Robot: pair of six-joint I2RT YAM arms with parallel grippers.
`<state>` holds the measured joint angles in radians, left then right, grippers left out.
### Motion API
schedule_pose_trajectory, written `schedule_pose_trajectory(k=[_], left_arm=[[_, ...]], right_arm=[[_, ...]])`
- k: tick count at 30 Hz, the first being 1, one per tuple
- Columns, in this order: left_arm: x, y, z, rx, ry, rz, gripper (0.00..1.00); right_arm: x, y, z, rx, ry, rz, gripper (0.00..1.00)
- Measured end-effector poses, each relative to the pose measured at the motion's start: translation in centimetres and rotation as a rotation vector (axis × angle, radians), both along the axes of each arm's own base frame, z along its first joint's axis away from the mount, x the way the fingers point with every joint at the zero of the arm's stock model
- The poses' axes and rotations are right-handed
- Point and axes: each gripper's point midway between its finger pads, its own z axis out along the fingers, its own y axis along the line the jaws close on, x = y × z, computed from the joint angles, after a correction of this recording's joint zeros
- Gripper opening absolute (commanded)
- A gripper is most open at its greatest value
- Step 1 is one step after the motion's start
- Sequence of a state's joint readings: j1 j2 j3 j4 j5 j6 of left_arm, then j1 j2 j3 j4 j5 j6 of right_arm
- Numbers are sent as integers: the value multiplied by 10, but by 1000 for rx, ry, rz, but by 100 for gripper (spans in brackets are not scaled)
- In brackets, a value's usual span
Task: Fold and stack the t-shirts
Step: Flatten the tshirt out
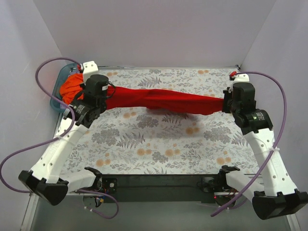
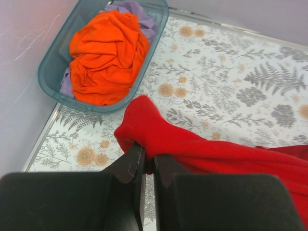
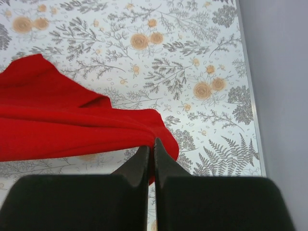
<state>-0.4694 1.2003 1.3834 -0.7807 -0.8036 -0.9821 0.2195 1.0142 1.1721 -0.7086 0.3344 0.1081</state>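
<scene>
Both arms have the red t-shirt between them, pulled out into a long bunched band across the far half of the floral table. The left gripper is clamped tight on one end of it, out around 10 o'clock. The right gripper is pinched closed on the other end, roughly 3 o'clock. The orange t-shirt sits crumpled in the teal bin at the 10 o'clock corner, just past the left gripper, on top of some lilac cloth.
</scene>
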Motion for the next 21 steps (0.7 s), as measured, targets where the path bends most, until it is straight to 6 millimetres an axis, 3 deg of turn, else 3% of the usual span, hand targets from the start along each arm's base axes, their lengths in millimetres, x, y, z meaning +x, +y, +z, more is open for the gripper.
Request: schedule_pose_trajectory(k=[4,6,7,11,13,14,16,17,19,21], left_arm=[[-14,-1,19,-63,-67,-50,5],[-12,-1,11,-70,-67,-60,5],[-8,0,4,-69,-56,-59,11],[45,18,-55,-94,75,-2,19],[79,35,-102,-121,191,68,26],[91,40,-121,-133,236,85,31],[109,45,-163,-178,335,111,40],[111,43,-177,-208,370,103,53],[104,32,-190,-267,410,73,63],[93,21,-187,-320,403,41,67]], right_arm=[[-8,0,22,-1,-68,37,1],[-9,0,23,-7,-72,45,1],[-8,1,22,-11,-66,50,1],[0,4,-1,-23,7,64,5],[5,7,-21,-28,74,72,15],[7,9,-35,-31,119,83,30],[8,11,-48,-32,160,92,45],[7,12,-58,-31,188,96,50],[4,13,-70,-29,225,102,56],[2,15,-80,-22,255,113,56]])
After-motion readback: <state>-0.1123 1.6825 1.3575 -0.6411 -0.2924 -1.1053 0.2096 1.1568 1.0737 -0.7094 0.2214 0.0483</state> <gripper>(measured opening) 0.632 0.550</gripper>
